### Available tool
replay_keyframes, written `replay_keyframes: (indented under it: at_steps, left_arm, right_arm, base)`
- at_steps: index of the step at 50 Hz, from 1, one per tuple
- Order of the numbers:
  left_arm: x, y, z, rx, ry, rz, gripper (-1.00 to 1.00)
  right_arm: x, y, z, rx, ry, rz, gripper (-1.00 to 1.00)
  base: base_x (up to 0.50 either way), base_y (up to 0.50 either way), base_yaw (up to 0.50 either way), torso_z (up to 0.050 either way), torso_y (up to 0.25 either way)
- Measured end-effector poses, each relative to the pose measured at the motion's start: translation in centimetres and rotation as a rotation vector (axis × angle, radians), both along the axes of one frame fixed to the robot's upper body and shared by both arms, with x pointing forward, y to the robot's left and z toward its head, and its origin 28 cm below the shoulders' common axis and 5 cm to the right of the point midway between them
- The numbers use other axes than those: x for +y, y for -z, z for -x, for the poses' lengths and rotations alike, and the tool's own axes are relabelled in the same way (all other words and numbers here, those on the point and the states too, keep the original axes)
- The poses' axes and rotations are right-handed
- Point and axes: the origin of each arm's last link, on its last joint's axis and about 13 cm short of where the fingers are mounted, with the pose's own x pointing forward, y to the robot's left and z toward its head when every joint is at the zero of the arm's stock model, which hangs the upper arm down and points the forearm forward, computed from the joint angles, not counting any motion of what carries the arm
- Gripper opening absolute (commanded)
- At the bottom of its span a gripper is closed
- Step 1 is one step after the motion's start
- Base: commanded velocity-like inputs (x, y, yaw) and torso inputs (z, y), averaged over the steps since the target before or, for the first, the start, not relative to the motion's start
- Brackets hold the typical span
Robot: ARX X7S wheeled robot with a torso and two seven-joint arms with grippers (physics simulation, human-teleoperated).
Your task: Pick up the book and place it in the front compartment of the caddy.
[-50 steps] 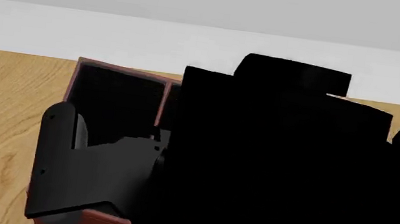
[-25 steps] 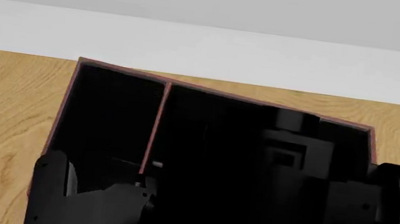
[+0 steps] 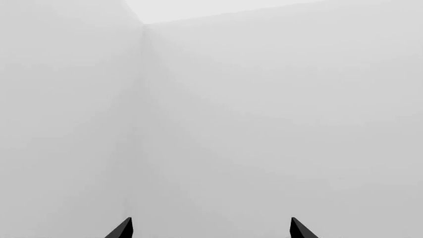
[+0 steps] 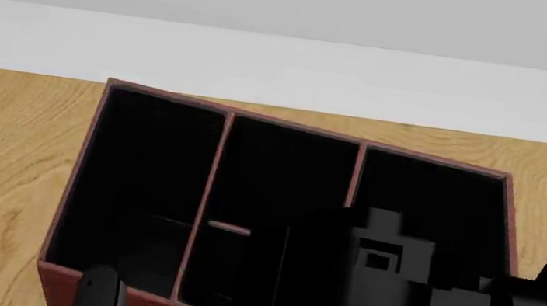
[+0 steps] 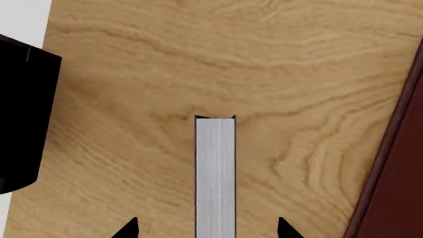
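The book (image 5: 215, 173) stands on edge on the wooden table (image 5: 198, 64) in the right wrist view, its white top edge facing the camera. My right gripper (image 5: 206, 229) is open and straddles it, with clear gaps between both black fingertips (image 5: 129, 229) and the book. The caddy (image 4: 298, 126), red-brown with a black interior and red dividers (image 4: 208, 192), fills the middle of the head view; its wall (image 5: 396, 173) runs close beside the book. The book is hidden in the head view behind my right arm (image 4: 382, 291). My left gripper (image 3: 211, 229) is open with nothing in it, facing a blank grey wall.
A black block (image 5: 20, 114) sits at the table's edge on the far side of the book from the caddy. Part of my right arm (image 4: 100, 292) shows in front of the caddy's near left corner. Wooden table (image 4: 0, 166) lies to the caddy's left.
In the head view my right arm has sunk toward the bottom of the picture, uncovering the caddy's three back compartments and the right divider.
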Motion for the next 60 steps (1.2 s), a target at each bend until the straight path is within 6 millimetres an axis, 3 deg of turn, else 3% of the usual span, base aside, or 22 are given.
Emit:
replay_keyframes:
  at_steps: [60]
  left_arm:
    - [0.6,1.4,-0.3,0.02,-0.012,0.024,1.0]
  right_arm:
    - [0.8,6.7,-0.9,0.127,0.048,0.143,1.0]
  base:
    - [0.0,0.0,0.0,0.0,0.0]
